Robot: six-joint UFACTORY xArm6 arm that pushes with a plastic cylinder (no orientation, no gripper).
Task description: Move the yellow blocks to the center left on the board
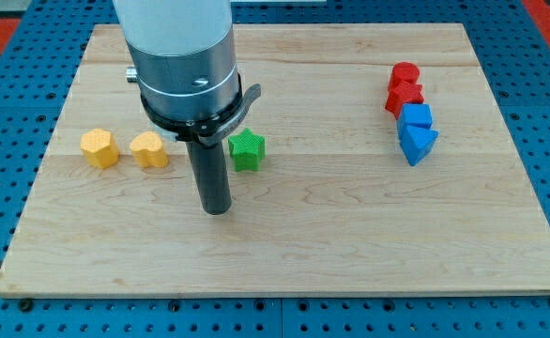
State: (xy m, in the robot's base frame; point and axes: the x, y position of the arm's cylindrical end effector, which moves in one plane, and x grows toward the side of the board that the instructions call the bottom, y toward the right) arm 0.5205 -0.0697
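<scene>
Two yellow blocks lie side by side at the view's left middle of the wooden board: a yellow hexagon-like block and a yellow heart-shaped block to its right, almost touching. My tip rests on the board below and to the right of the yellow heart block, apart from it. A green star block lies just above and right of my tip, close beside the rod.
At the view's right a column of blocks stands close together: a red cylinder, a red block, a blue cube and a blue triangle. The arm's grey housing hides part of the upper left board.
</scene>
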